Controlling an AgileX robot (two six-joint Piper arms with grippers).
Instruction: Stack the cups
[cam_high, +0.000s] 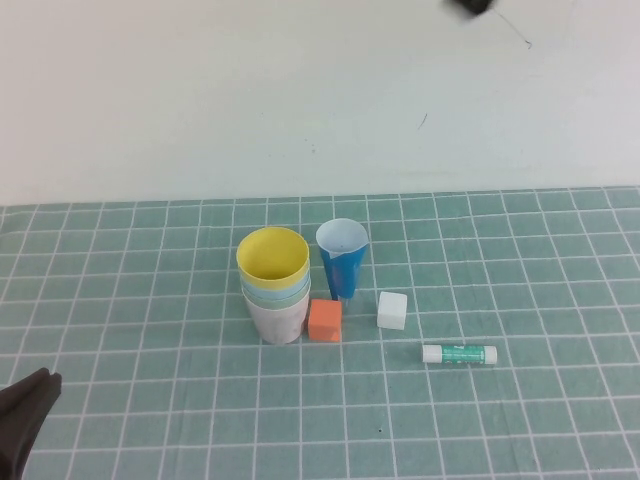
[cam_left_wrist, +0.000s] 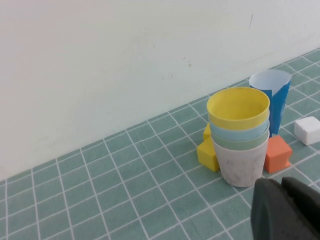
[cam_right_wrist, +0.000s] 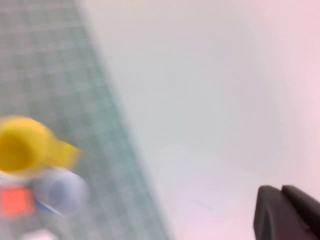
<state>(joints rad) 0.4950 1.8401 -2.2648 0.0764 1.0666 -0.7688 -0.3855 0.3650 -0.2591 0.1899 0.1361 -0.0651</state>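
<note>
The four cups (cam_high: 273, 285) sit stacked mid-table (cam_high: 520, 420), blue cup (cam_high: 341, 258) at their 3 o'clock. The left gripper (cam_high: 25, 410) waits at 8 o'clock, jaws together. The right gripper (cam_high: 470, 6) is high at 1 o'clock, jaws together.

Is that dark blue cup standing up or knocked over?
Upright: the dark blue cup stands on its base beside the cup stack, its white inside open upward.
</note>
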